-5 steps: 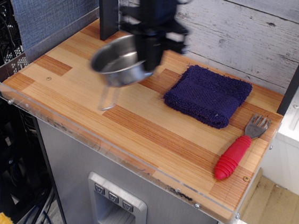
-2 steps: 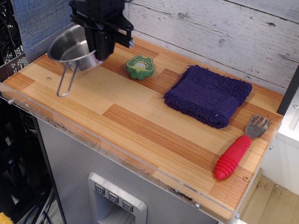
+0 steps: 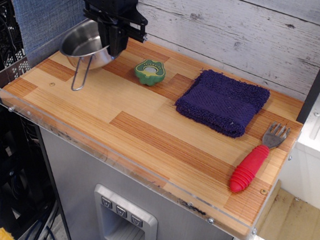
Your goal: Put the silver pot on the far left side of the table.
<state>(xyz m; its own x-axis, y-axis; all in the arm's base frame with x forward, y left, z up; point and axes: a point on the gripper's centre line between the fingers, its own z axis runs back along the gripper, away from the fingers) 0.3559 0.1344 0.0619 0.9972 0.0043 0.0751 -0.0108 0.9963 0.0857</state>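
Whitewashed plank wall behind a striped light and reddish-brown wooden table point(image 3: 147, 131) with a clear acrylic rim. Just above it, a small round shallow stainless-steel silver pot point(image 3: 83, 44); on it, one of each: green pepper-shaped toy point(image 3: 149, 72), folded dark purple cloth point(image 3: 224, 101), grey-tined fork with red handle point(image 3: 255, 160). Pot at far left rear, tilted, shiny inside, thin wire-loop handle hanging above the wood. Black gripper point(image 3: 115, 42) reaching straight down from above, clamped on the pot's right rim.
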